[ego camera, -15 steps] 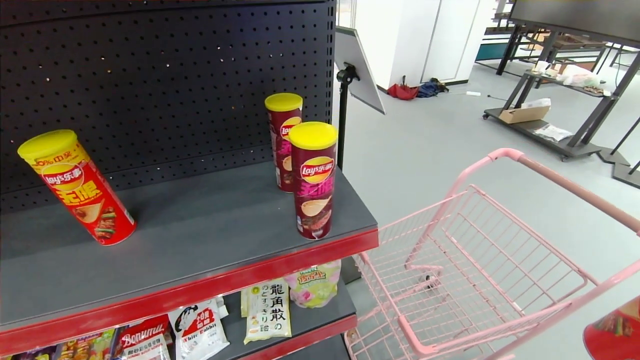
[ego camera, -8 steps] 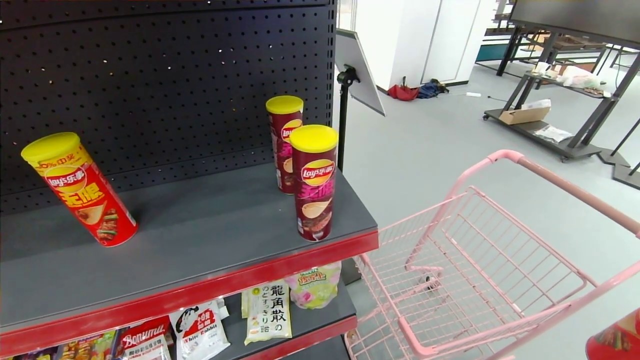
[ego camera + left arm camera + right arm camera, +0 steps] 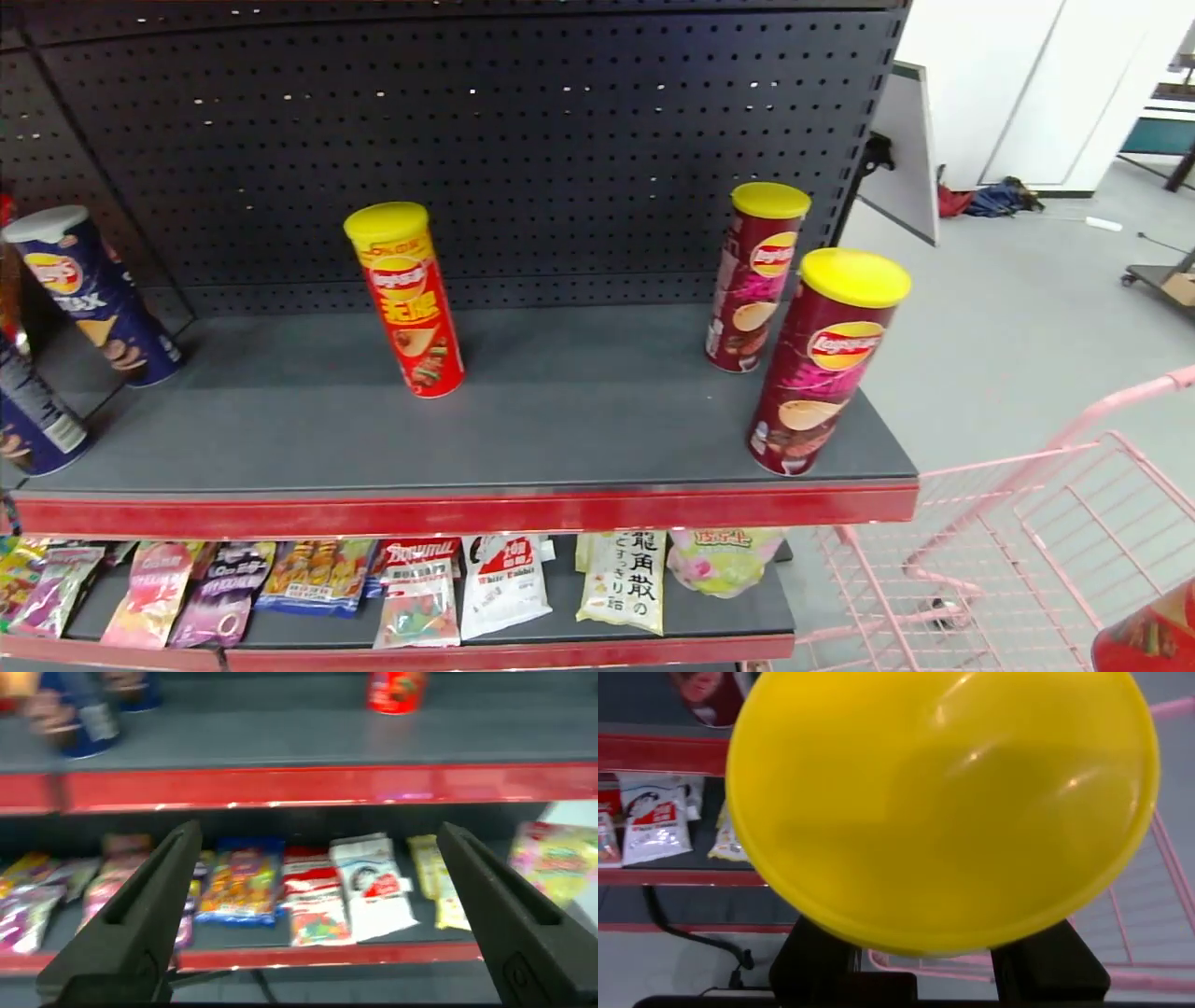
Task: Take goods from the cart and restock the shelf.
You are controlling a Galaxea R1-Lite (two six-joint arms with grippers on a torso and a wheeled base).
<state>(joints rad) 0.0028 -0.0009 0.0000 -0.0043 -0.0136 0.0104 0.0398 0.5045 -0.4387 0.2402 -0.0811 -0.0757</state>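
Note:
A chip can with a yellow lid [image 3: 943, 803] stands in my right gripper [image 3: 934, 966], whose black fingers are shut on its body below the lid. The can's red base [image 3: 1148, 635] pokes in at the lower right of the head view, over the pink cart [image 3: 1027, 541]. My left gripper [image 3: 318, 915] hangs open in front of the lower shelf, with nothing between its fingers. On the grey upper shelf [image 3: 467, 509] stand a red can [image 3: 406, 299] in the middle and two maroon cans [image 3: 756, 275] [image 3: 826, 359] at the right end.
Two blue cans [image 3: 89, 294] [image 3: 28, 411] stand at the shelf's left end. Bare shelf lies between the red can and the maroon cans. Snack bags [image 3: 504, 583] fill the lower shelf. A black pegboard [image 3: 513, 140] backs the shelf.
The head camera has swung left, so the shelf now fills the picture and the cart sits at its right edge. The held can stays in the lower right corner.

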